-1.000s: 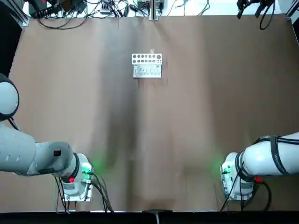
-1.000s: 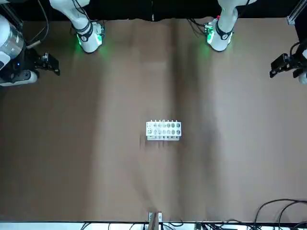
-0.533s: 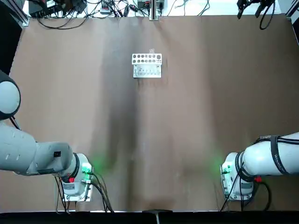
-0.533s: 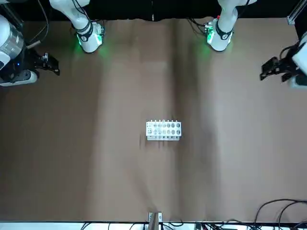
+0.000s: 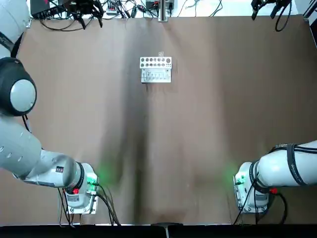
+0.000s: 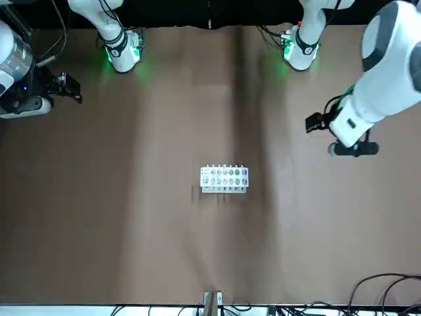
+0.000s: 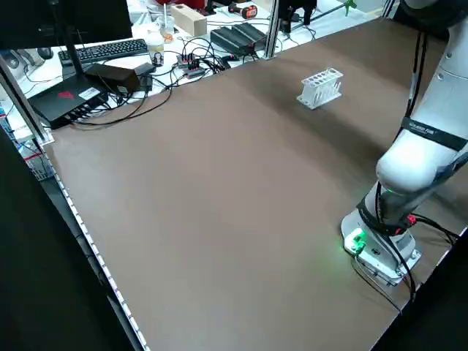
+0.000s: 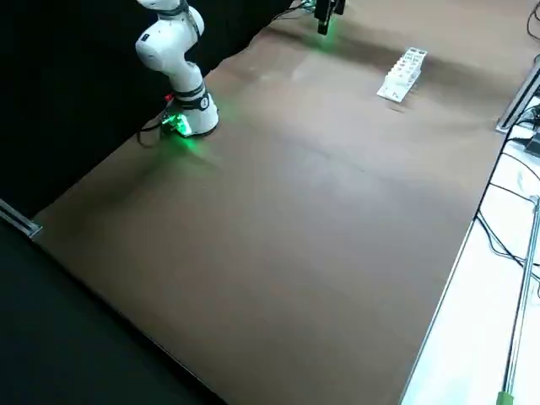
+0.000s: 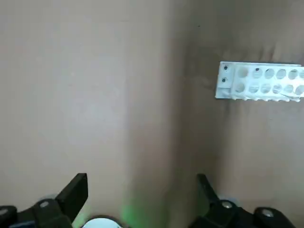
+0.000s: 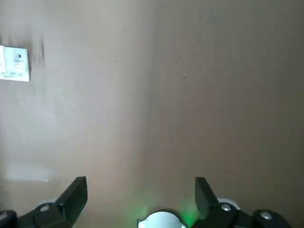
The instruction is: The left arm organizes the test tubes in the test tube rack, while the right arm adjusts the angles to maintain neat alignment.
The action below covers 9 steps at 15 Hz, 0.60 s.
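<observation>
Top: test tube rack sits toward 12 o'clock on the table, untouched.

Front: left arm reaches in at 3 o'clock, well apart from the rack; right arm parked at 9.

Left wrist: left gripper spread wide, empty.

Right wrist: right gripper wide, empty.

Approach step, likely; next, close on the rack.

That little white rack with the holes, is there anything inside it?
The test tube rack shows two rows of round holes. Only small pegs show along its lower edge. No tubes stand in the holes.
</observation>
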Each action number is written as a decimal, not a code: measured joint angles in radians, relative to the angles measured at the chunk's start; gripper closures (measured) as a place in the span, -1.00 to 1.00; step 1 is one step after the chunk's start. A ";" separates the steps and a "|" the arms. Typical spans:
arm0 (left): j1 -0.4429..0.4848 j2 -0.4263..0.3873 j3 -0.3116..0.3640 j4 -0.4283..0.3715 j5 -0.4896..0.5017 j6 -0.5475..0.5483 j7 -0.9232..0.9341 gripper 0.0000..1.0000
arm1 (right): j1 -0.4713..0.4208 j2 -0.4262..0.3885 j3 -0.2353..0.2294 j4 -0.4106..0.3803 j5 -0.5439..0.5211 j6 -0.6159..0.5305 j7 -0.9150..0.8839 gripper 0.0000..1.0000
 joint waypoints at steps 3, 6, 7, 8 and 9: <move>-0.078 0.043 0.000 0.013 0.000 0.063 -0.147 -1.00 | 0.000 0.000 0.000 0.000 0.000 0.000 0.000 -1.00; -0.161 0.117 0.006 0.047 0.000 0.130 -0.257 -1.00 | 0.000 0.000 0.000 0.000 0.000 0.000 0.000 -1.00; -0.190 0.149 0.011 0.061 0.000 0.151 -0.298 -1.00 | 0.000 0.000 0.000 0.000 0.000 0.000 0.000 -1.00; -0.215 0.180 0.015 0.073 0.000 0.173 -0.330 -1.00 | 0.000 0.000 0.000 0.000 0.000 0.000 0.000 -1.00; -0.236 0.205 0.018 0.083 0.000 0.195 -0.356 -1.00 | 0.000 0.000 0.000 0.000 0.000 0.000 0.000 -1.00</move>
